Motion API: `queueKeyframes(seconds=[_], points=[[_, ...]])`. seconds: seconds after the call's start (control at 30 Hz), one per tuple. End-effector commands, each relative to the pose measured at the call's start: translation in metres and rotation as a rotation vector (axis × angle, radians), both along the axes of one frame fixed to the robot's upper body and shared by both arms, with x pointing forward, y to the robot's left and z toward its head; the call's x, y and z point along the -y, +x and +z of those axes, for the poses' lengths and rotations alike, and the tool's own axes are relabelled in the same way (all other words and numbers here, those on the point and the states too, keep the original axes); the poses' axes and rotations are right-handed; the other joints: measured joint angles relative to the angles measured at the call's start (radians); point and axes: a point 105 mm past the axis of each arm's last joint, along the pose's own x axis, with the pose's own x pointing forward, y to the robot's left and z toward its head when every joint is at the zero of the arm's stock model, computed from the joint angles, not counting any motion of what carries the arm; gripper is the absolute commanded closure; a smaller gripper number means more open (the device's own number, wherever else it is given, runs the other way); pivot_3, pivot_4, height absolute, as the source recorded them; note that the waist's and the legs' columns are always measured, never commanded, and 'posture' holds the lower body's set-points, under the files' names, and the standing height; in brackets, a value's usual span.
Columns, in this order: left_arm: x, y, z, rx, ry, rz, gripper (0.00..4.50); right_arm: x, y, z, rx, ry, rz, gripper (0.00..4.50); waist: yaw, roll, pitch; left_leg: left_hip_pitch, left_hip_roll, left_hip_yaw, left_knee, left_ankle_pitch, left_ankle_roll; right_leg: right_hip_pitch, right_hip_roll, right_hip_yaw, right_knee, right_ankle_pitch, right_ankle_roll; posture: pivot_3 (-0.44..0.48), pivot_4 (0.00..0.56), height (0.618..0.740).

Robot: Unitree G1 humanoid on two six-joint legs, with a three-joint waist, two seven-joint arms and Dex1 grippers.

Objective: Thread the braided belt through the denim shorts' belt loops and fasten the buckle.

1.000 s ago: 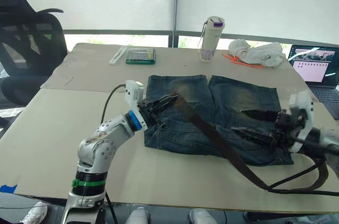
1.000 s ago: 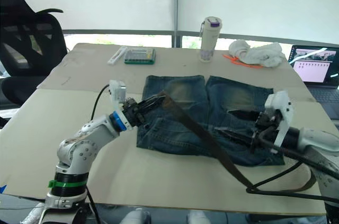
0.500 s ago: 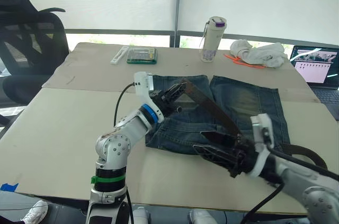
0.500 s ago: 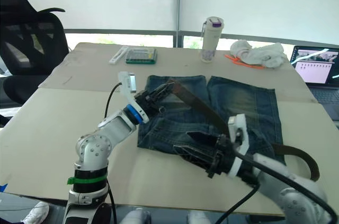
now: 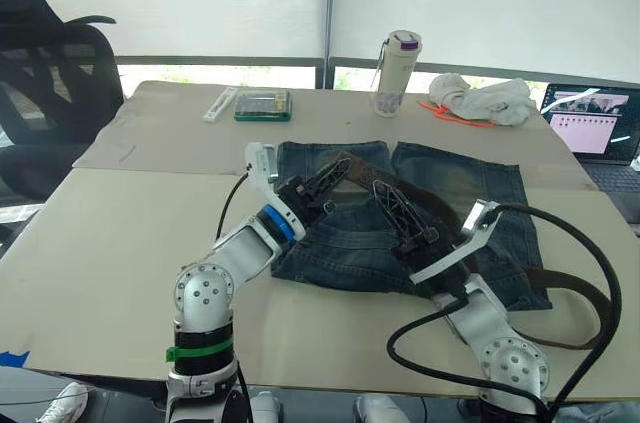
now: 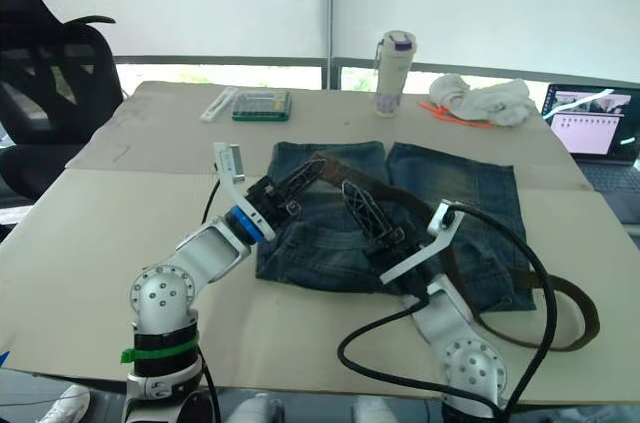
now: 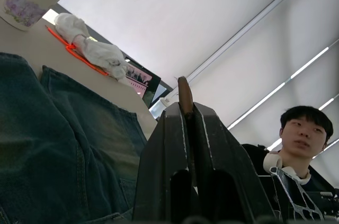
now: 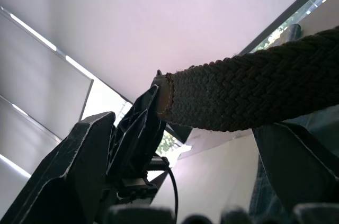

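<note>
The denim shorts (image 5: 470, 183) lie flat mid-table, legs pointing away from me. My left gripper (image 5: 335, 173) is shut on the tip of the braided belt (image 7: 183, 89), held well above the shorts' left leg. From there the brown belt (image 5: 548, 278) runs right across the shorts and curls into a loop near the table's right edge. My right gripper (image 5: 392, 201) stands open just right of the left one, its fingers (image 8: 79, 171) spread on either side of the belt (image 8: 249, 91) close to its tip. The buckle is hidden, and I cannot make out the belt loops.
At the back stand a white bottle (image 5: 396, 60), a white cloth bundle (image 5: 480, 100), a green box (image 5: 264, 105) and a white bar (image 5: 222, 103). A laptop (image 5: 595, 133) sits far right, an office chair (image 5: 50, 73) far left. A person (image 7: 304, 139) is off to the right.
My right arm swung in from the right side to the middle and turned its fingers up around the belt near the left gripper. The left gripper kept its hold and rose slightly.
</note>
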Motion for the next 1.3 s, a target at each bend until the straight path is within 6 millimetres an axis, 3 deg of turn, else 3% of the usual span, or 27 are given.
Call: queueKeyframes(seconds=[0.03, 0.17, 0.2, 0.27, 0.6, 0.63, 0.9, 1.0, 1.17, 1.3], points=[[0.001, -0.003, 0.012, 0.043, -0.025, -0.006, 4.50, -0.002, 0.001, 0.021, 0.062, 0.087, -0.016, 0.03, -0.003, 0.000, 0.000, 0.000, 0.000, 0.000, 0.000, 0.000, 0.000, 0.000, 0.000, 0.000, 0.000, 0.000, 0.000, 0.000, 0.150, 0.737], [0.002, -0.003, 0.012, 0.037, -0.036, 0.000, 4.50, -0.004, 0.005, 0.025, 0.077, 0.084, -0.026, 0.03, -0.002, 0.000, 0.000, 0.000, 0.000, 0.000, 0.000, 0.000, 0.000, 0.000, 0.000, 0.000, 0.000, 0.000, 0.000, 0.000, 0.150, 0.737], [0.002, -0.003, 0.012, 0.036, -0.040, 0.001, 4.50, -0.004, 0.006, 0.026, 0.083, 0.078, -0.029, 0.26, -0.001, 0.000, 0.000, 0.000, 0.000, 0.000, 0.000, 0.000, 0.000, 0.000, 0.000, 0.000, 0.000, 0.000, 0.000, 0.000, 0.150, 0.737], [0.004, -0.003, 0.012, 0.035, -0.044, 0.003, 4.50, -0.004, 0.007, 0.029, 0.095, 0.078, -0.033, 0.80, -0.001, 0.000, 0.000, 0.000, 0.000, 0.000, 0.000, 0.000, 0.000, 0.000, 0.000, 0.000, 0.000, 0.000, 0.000, 0.000, 0.150, 0.737], [0.006, -0.001, 0.012, 0.036, -0.051, 0.017, 4.50, -0.005, 0.007, 0.030, 0.108, 0.048, -0.036, 4.32, -0.002, 0.000, 0.000, 0.000, 0.000, 0.000, 0.000, 0.000, 0.000, 0.000, 0.000, 0.000, 0.000, 0.000, 0.000, 0.000, 0.150, 0.737], [0.006, -0.001, 0.012, 0.036, -0.052, 0.017, 4.50, -0.005, 0.007, 0.030, 0.109, 0.048, -0.038, 4.48, -0.002, 0.000, 0.000, 0.000, 0.000, 0.000, 0.000, 0.000, 0.000, 0.000, 0.000, 0.000, 0.000, 0.000, 0.000, 0.000, 0.150, 0.737], [0.010, -0.005, 0.015, 0.049, -0.036, 0.005, 4.50, 0.002, 0.009, 0.029, 0.105, 0.038, -0.073, 4.48, -0.002, 0.000, 0.000, 0.000, 0.000, 0.000, 0.000, 0.000, 0.000, 0.000, 0.000, 0.000, -0.001, 0.000, 0.000, 0.000, 0.150, 0.737], [0.010, -0.009, 0.014, 0.082, 0.004, -0.017, 4.50, 0.015, 0.009, 0.027, 0.102, 0.003, -0.108, 4.48, -0.002, 0.000, 0.000, 0.000, 0.000, 0.000, 0.000, 0.000, 0.000, 0.000, 0.000, 0.000, -0.001, 0.000, 0.000, 0.000, 0.150, 0.737], [0.002, -0.009, 0.010, 0.165, 0.105, -0.040, 2.80, 0.074, 0.002, 0.019, 0.083, -0.186, -0.200, 4.50, 0.005, 0.000, 0.000, -0.002, -0.001, 0.000, 0.000, 0.000, 0.000, 0.001, -0.001, 0.000, -0.003, 0.000, 0.000, 0.000, 0.150, 0.737], [0.000, -0.014, -0.005, 0.363, 0.415, -0.079, 1.40, 0.140, -0.007, 0.001, -0.032, -0.438, -0.259, 4.50, 0.004, 0.000, 0.000, -0.003, -0.002, 0.000, -0.001, 0.000, 0.000, 0.000, 0.000, 0.000, -0.005, 0.000, 0.000, 0.000, 0.150, 0.737]])
